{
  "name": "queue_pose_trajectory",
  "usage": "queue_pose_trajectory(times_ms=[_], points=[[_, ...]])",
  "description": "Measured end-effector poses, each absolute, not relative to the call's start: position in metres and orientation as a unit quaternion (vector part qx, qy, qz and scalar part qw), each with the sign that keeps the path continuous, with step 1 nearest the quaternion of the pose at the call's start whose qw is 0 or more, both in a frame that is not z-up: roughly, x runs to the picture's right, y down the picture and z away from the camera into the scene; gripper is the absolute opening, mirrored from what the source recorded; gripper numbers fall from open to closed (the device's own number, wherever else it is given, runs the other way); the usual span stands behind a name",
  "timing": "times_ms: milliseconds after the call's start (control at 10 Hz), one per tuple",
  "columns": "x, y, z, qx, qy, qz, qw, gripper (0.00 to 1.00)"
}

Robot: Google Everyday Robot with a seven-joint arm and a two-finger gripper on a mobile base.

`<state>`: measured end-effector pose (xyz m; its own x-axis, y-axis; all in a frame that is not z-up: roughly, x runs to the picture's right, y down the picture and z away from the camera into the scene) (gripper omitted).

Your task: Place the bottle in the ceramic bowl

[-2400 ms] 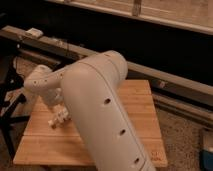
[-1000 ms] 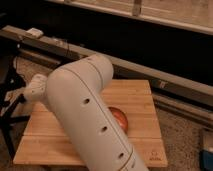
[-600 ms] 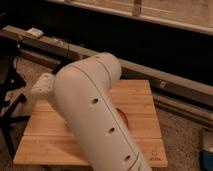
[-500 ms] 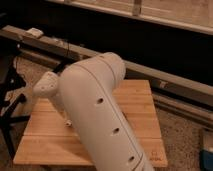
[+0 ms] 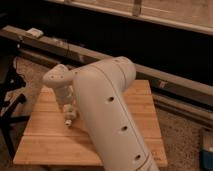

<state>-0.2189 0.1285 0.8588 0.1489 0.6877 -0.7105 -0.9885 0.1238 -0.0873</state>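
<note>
Camera view: One robot arm (image 5: pixel 107 107) stretches across one wooden tabletop (image 5: pixel 47 142). Its thick, rounded link is cased in a smooth, off-white shell and marked by a row of at least three small dark holes. The link covers the middle of the tabletop, and the ceramic bowl is out of sight.

At the arm's far end a knobbly white wrist bends down to the single claw (image 5: pixel 69 113). The claw hangs low over the left-centre of the tabletop, close to the surface. Whether it is open or closed cannot be told.

One small, pale, slim piece with a dark spot shows at the claw's lower tip. It looks like the bottle (image 5: pixel 67 120), though that is not certain. Whether it is gripped or touching the wood cannot be told.

The tabletop is a rectangle of light, matte planks with faint seams running along its length. Black stand legs (image 5: pixel 11 107) rise at its left edge. The floor (image 5: pixel 175 132) around it is speckled.

One long, dull metal rail (image 5: pixel 165 80) runs diagonally behind the tabletop, with one small pale object (image 5: pixel 35 32) lying on its far left end. One blue box (image 5: pixel 207 150) sits at the lower right edge.
</note>
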Motion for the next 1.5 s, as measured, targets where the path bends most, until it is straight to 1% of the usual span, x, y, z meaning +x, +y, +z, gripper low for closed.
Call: queue_pose_trajectory(times_ms=[400,800,900,1000,1200,1300,1500], points=[[-0.231,0.134,0.879,-0.298,0.275,0.595,0.694,0.65],[-0.227,0.137,0.886,-0.3,0.287,0.594,0.689,0.65],[-0.225,0.138,0.886,-0.302,0.289,0.592,0.689,0.63],[-0.225,0.14,0.886,-0.306,0.29,0.589,0.689,0.56],[-0.219,0.137,0.878,-0.321,0.283,0.591,0.684,0.35],[-0.216,0.132,0.868,-0.334,0.273,0.594,0.679,0.24],[-0.205,0.124,0.85,-0.352,0.257,0.598,0.673,0.05]])
